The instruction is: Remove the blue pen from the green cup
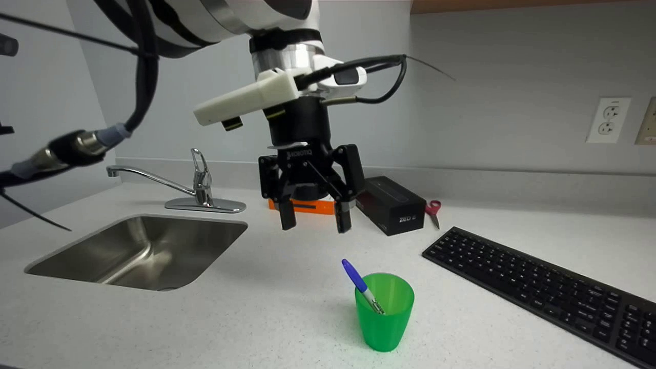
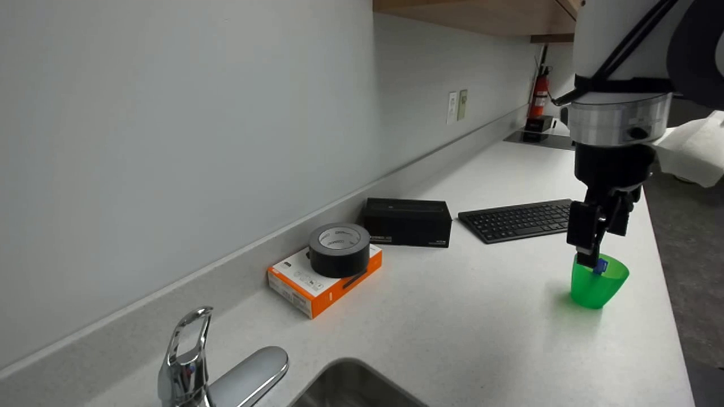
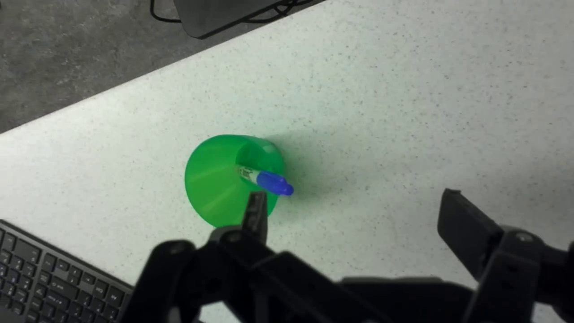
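Note:
The green cup [image 1: 385,328] stands upright on the counter, and it also shows in an exterior view [image 2: 593,291] and in the wrist view [image 3: 213,188]. The blue pen [image 1: 357,279] leans inside it, its blue cap sticking out over the rim. The cap also shows in an exterior view [image 2: 600,266] and in the wrist view [image 3: 272,182]. My gripper [image 1: 316,227] is open and empty, pointing down, above the counter and apart from the pen. In the wrist view the gripper's [image 3: 354,194] left finger overlaps the cup's edge, and the pen lies outside the finger gap.
A black keyboard [image 1: 538,287] lies beside the cup. A black box [image 1: 392,205], red-handled scissors [image 1: 433,207] and an orange-white box [image 2: 317,282] bearing a tape roll [image 2: 339,257] stand near the wall. A sink [image 1: 148,251] and faucet [image 1: 202,184] are at the other end.

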Controlling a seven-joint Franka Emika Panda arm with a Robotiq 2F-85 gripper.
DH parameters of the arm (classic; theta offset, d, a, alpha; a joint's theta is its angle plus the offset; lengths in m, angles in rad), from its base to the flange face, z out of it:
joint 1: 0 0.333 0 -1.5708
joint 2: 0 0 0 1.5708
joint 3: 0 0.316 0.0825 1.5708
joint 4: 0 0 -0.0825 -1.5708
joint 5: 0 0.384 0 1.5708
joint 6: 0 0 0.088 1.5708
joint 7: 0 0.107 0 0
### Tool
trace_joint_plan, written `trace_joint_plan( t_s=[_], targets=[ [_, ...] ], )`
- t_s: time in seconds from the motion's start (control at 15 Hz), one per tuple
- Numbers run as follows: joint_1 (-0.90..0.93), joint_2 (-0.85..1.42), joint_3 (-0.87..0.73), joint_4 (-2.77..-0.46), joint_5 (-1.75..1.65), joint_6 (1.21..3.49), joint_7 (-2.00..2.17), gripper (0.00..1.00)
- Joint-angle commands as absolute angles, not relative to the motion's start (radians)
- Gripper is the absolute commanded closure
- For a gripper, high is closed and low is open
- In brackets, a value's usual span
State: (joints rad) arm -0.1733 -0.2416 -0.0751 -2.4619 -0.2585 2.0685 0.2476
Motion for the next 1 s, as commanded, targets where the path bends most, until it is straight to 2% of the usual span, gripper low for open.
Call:
trace_joint_plan(
  t_s=[0.0,0.67,0.8,0.87,0.93],
  targets=[
    [-0.189,-0.216,-0.082,-2.462,-0.317,2.065,0.281,0.0],
    [-0.194,-0.119,-0.104,-2.452,-0.41,2.06,0.358,0.02],
    [-0.192,-0.101,-0.11,-2.441,-0.41,2.061,0.368,0.17],
    [-0.192,-0.095,-0.113,-2.438,-0.411,2.062,0.372,0.33],
    [-0.191,-0.088,-0.116,-2.434,-0.412,2.065,0.377,0.4]
  ],
)
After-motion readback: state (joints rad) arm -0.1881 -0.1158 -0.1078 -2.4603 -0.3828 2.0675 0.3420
